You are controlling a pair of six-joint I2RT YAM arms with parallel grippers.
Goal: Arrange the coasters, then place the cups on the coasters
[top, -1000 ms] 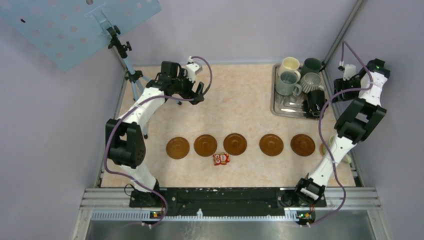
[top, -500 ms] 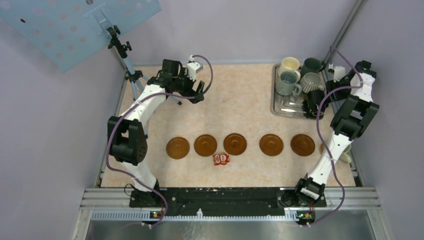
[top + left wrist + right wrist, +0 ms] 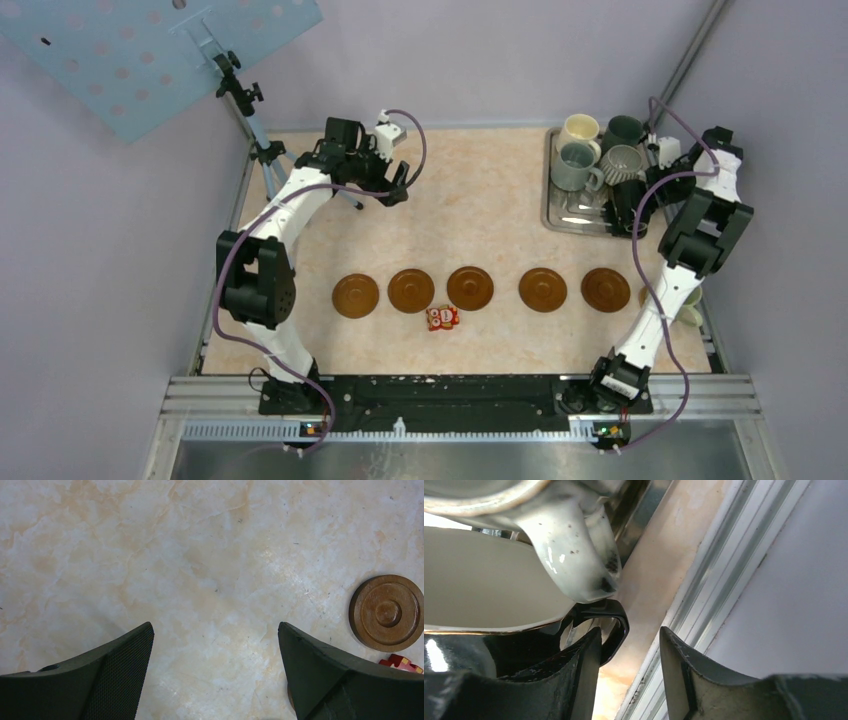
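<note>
- My right pincer [image 3: 630,634] stands apart, clamping nothing — the dark mug's handle [image 3: 620,622] lies just ahead, close against one finger's tip.
- My left pincer [image 3: 215,627], wide apart, hangs far off.

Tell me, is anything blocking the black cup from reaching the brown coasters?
Nothing visible stands between them. The black cup sits at the near edge of the tray, and only that low rim and bare table lie before the nearest coaster. The other cups stand farther back.
</note>
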